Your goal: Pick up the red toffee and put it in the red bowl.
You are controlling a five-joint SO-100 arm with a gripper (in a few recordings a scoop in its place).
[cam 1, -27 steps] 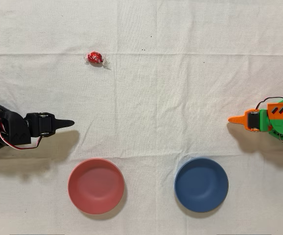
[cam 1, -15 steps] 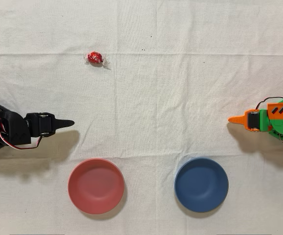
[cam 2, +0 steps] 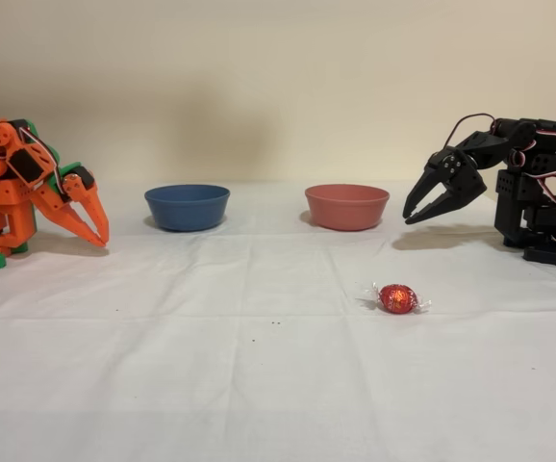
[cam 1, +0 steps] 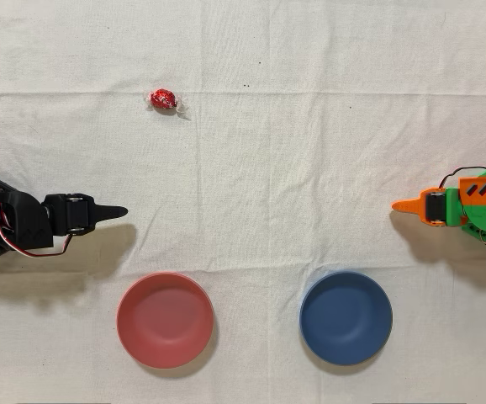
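toffee (cam 2: 398, 298) before both bowls (cam 2: 346, 206)

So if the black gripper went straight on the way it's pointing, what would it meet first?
Probably the cloth. The gripper points down and toward the table's middle, passing between the toffee and red bowl, touching neither.

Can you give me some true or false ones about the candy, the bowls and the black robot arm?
1. The small round toffee in shiny red foil lies on the white cloth, outside both bowls. True.
2. The round, shallow salmon-red bowl has the toffee in it. False: it is empty.
3. The black arm's gripper is holding the toffee. False: it hangs in the air beside the red bowl, holding nothing, jaws nearly together.
4. The round dark blue bowl sits beside the red bowl. True.
5. In the fixed view, the toffee lies behind the bowls. False: it lies in front of them, nearer the camera.
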